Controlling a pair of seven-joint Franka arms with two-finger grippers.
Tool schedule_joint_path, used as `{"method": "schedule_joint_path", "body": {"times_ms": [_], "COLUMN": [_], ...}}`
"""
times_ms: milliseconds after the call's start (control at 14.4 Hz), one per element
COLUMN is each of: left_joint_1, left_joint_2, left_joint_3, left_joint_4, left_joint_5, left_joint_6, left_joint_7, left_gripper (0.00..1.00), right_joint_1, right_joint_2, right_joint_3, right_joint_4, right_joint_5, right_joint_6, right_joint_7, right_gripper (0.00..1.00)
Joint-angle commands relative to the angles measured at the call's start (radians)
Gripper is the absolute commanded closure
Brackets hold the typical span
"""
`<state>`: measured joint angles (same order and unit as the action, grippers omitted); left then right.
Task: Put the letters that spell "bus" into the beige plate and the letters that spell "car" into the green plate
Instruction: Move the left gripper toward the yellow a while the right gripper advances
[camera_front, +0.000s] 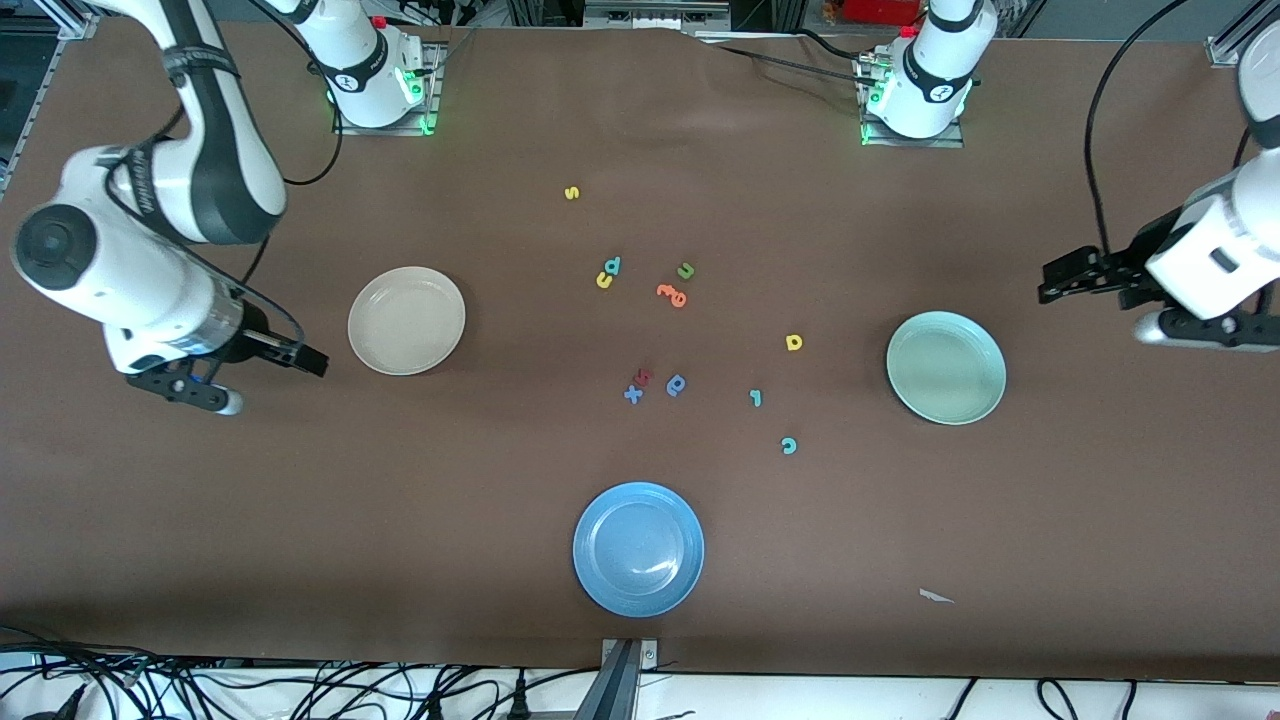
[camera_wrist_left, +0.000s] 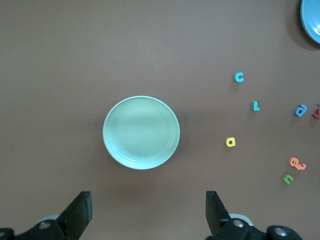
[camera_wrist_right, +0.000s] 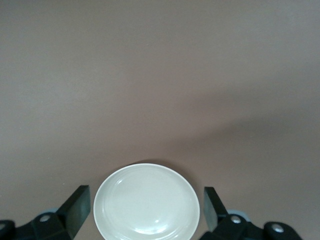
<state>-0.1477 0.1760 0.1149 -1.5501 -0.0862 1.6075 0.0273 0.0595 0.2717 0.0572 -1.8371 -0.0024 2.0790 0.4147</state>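
The beige plate (camera_front: 406, 320) (camera_wrist_right: 146, 202) lies bare toward the right arm's end, and my open right gripper (camera_front: 268, 380) (camera_wrist_right: 146, 212) hangs above its edge. The green plate (camera_front: 945, 367) (camera_wrist_left: 141, 132) lies bare toward the left arm's end, and my open left gripper (camera_front: 1095, 305) (camera_wrist_left: 148, 212) hovers beside it. Loose on the table between the plates are the yellow "s" (camera_front: 571, 193), teal "b" (camera_front: 614, 265), yellow "u" (camera_front: 604, 281), yellow "a" (camera_front: 794, 342) (camera_wrist_left: 230, 142), teal "r" (camera_front: 756, 398) (camera_wrist_left: 255, 106) and teal "c" (camera_front: 788, 446) (camera_wrist_left: 239, 77).
A blue plate (camera_front: 638, 548) sits nearest the front camera. Among the task letters lie a green "u" (camera_front: 686, 270), an orange letter (camera_front: 672, 294), a blue "x" (camera_front: 633, 394), a small red letter (camera_front: 645, 376) and a darker blue round letter (camera_front: 677, 385).
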Motion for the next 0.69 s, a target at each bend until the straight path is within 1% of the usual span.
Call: {"method": "schedule_joint_path", "body": {"times_ms": [0, 139, 208, 347, 625], "left_joint_1": [-0.050, -0.096, -0.120, -0.165, -0.249], "left_joint_2": [0.059, 0.072, 0.074, 0.072, 0.072], "left_joint_3": [0.000, -0.004, -0.006, -0.007, -0.006], "left_joint_4": [0.004, -0.036, -0.079, -0.148, -0.283], "left_joint_5": [-0.018, -0.018, -0.018, -0.018, -0.017], "left_joint_6": [0.044, 0.104, 0.138, 0.215, 0.383], "left_joint_7": [-0.025, -0.093, -0.134, -0.185, -0.317], "left_gripper": [0.00, 0.00, 0.00, 0.00, 0.00], "right_joint_1": [-0.007, -0.017, -0.015, -0.015, -0.017], "right_joint_2": [-0.080, -0.140, -0.150, -0.154, -0.152], "right_joint_3": [-0.002, -0.007, -0.016, -0.017, -0.031], "right_joint_4": [0.006, 0.009, 0.015, 0.038, 0.079], "right_joint_5": [-0.002, -0.004, -0.005, -0.010, -0.011], "right_joint_6": [-0.080, -0.170, -0.209, -0.267, -0.315], "right_joint_7": [0.012, -0.010, -0.031, -0.042, -0.094], "right_gripper": [0.00, 0.00, 0.00, 0.00, 0.00]}}
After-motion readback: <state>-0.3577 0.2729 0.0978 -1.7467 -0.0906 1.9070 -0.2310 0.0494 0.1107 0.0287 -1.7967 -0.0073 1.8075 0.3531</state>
